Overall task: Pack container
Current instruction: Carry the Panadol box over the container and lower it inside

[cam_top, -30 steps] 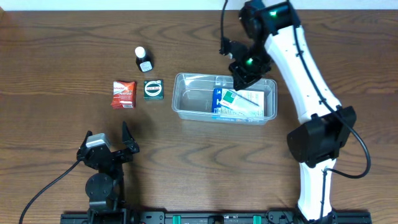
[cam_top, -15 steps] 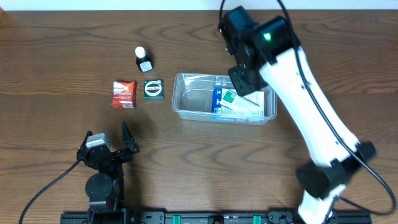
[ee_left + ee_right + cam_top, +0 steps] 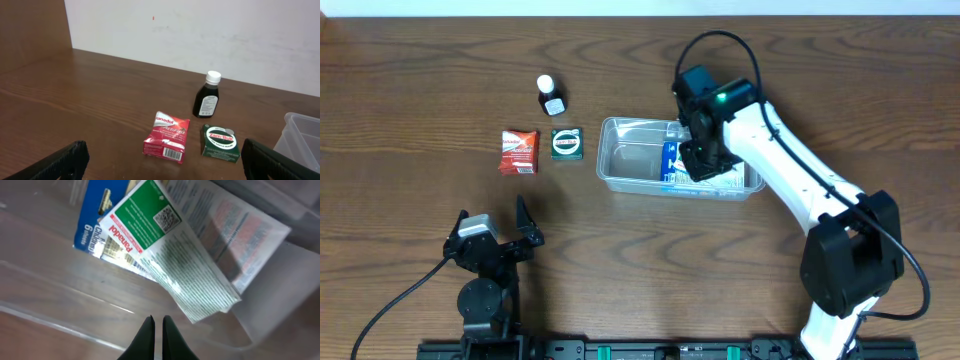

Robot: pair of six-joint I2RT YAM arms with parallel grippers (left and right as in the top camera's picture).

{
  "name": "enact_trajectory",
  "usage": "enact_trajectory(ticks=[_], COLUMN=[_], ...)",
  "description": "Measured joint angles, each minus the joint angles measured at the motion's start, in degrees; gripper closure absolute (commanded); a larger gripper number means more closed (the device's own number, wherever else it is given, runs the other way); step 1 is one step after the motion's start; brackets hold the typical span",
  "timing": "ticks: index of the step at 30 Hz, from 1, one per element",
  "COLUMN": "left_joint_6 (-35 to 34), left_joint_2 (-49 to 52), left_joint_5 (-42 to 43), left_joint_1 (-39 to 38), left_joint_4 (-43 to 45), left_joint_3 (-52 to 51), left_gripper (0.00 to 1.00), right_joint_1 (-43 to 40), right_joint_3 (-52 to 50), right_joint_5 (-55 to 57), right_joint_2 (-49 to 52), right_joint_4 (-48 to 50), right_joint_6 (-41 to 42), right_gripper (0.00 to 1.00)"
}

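Container (image 3: pixel 628 166) with two boxes (image 3: pixel 145 227), one bottle (image 3: pixel 551 97), two packets (image 3: pixel 519 151) outside, right tool (image 3: pixel 157 322) clenched

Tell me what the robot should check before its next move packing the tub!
1. Empty right claw: ok, shut on nothing, over the container.
2. Packed green Panadol box and blue box: ok, inside.
3. Free room in container: ok, its left end is bare.
4. Packed red Panadol packet, Zam-Buk box, bottle: not ok, on the table.
5. Open left claw: ok.
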Motion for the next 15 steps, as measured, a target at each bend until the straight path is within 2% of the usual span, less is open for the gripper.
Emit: enact_trajectory(ticks=[15], left_joint_6=[0.0], left_joint_2=[0.0], left_joint_5=[0.0], left_joint_1=[0.0], left_joint_4=[0.0], left_joint_3=[0.0], left_gripper=[0.02], right_joint_1=[-2.6], right_joint_3=[-6.9], right_joint_5=[-9.1], right_joint_2=[0.0], right_joint_4=[5.1], right_joint_6=[-7.3], right_gripper=[0.94])
